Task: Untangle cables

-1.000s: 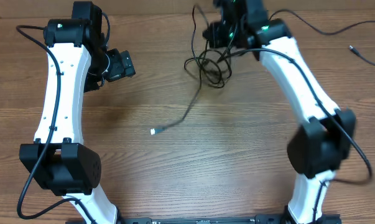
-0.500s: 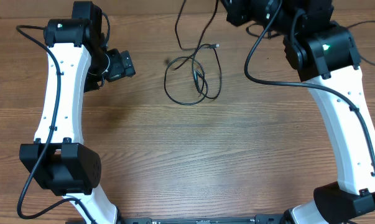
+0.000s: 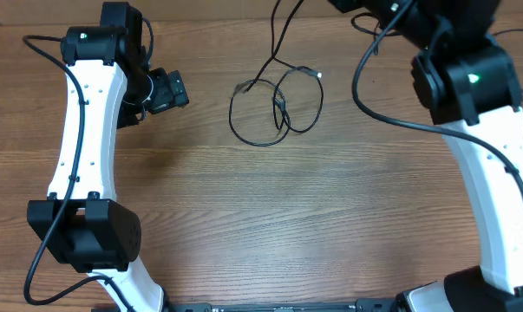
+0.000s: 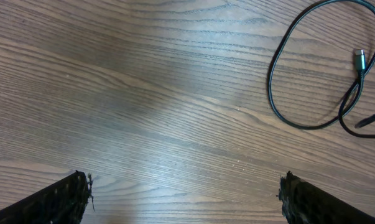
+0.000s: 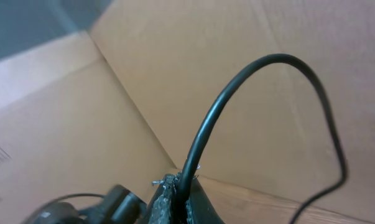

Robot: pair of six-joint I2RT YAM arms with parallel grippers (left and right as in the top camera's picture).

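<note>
Black cables [image 3: 279, 106] lie in a loose loop on the wood table [image 3: 270, 217]. One strand [image 5: 275, 57] is pinched tight between the fingers of the right gripper [image 5: 178, 188], which hangs high, off the overhead view's top edge. From those fingers the strand arcs up and over, then drops away. The left gripper [image 4: 184, 183] is spread wide with nothing in it. The loop [image 4: 270, 74] lies ahead of its fingers and off to their right, well apart, silver plug [image 4: 359, 59] on the far side. The left looks the freer arm to reach the loop and pin it while the right draws its strand out.
</note>
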